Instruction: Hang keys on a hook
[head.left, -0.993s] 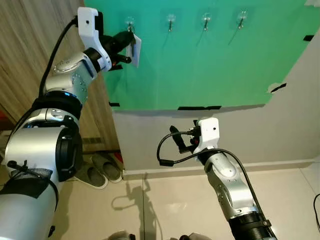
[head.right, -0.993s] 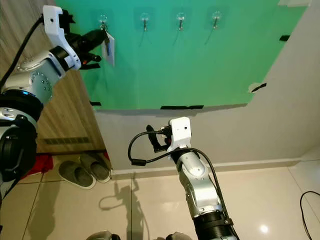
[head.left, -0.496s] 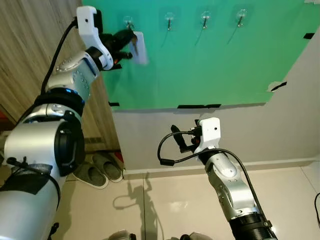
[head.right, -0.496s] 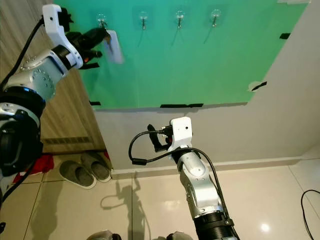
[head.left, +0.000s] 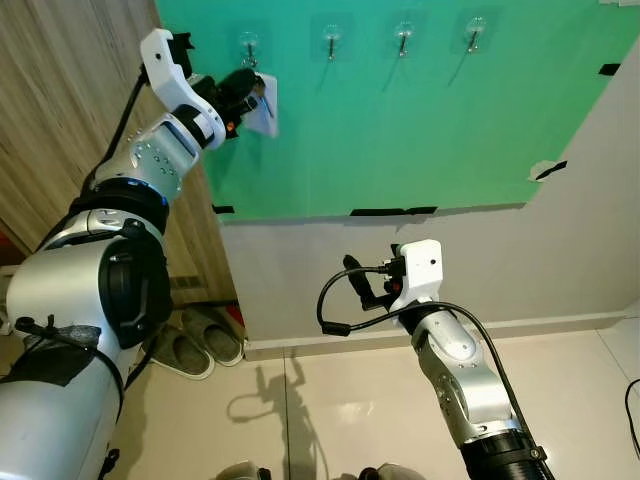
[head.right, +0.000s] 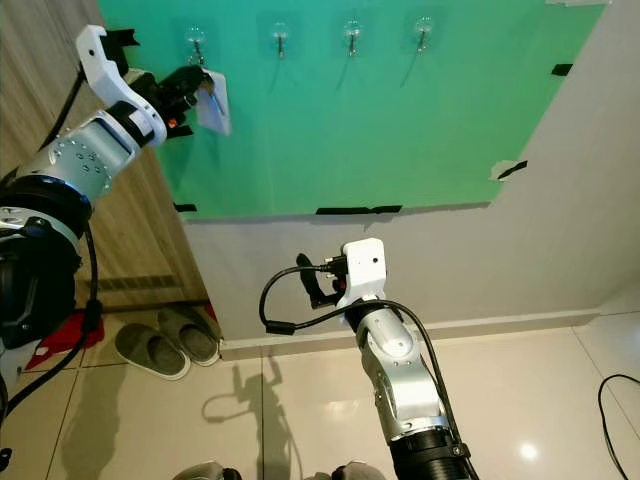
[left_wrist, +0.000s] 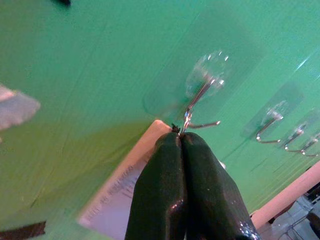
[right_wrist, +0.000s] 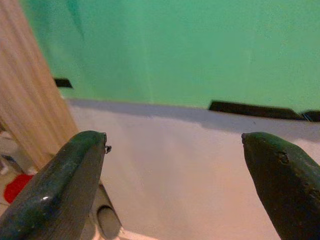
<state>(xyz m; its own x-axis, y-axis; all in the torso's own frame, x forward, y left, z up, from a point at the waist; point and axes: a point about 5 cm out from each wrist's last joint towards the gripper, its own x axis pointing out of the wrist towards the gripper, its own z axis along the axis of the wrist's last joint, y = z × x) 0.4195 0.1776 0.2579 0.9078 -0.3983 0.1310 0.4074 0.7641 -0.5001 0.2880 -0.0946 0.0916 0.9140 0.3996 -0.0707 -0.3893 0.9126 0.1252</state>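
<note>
Cream floor tiles (head.left: 330, 400) lay nearest, with a pair of grey slippers (head.left: 198, 340) against the foot of the wall. Above them the right pincer (head.left: 362, 282) hung idle in front of the pale wall, its two black fingers (right_wrist: 60, 195) spread wide apart with nothing between them.

Higher and farther off, the left pincer (head.left: 244, 88) was raised to the green sheet (head.left: 400, 130) taped to the wall, where four clear stick-on hooks ran in a row. Its fingers (left_wrist: 170, 195) were pressed together on the top of the keys (head.left: 262, 103) (what showed best was a white tag hanging below the fingertips), and the metal ring at the fingertips sat right at the wire of the leftmost hook (left_wrist: 200, 102). Whether the ring had already passed over the hook's upturned end could not be told.

The step in hand looked to be the hanging itself. Next, the ring probably needed lowering onto the hook, then the left pincer would have to part and draw back gently so the tag did not swing the keys off.
</note>
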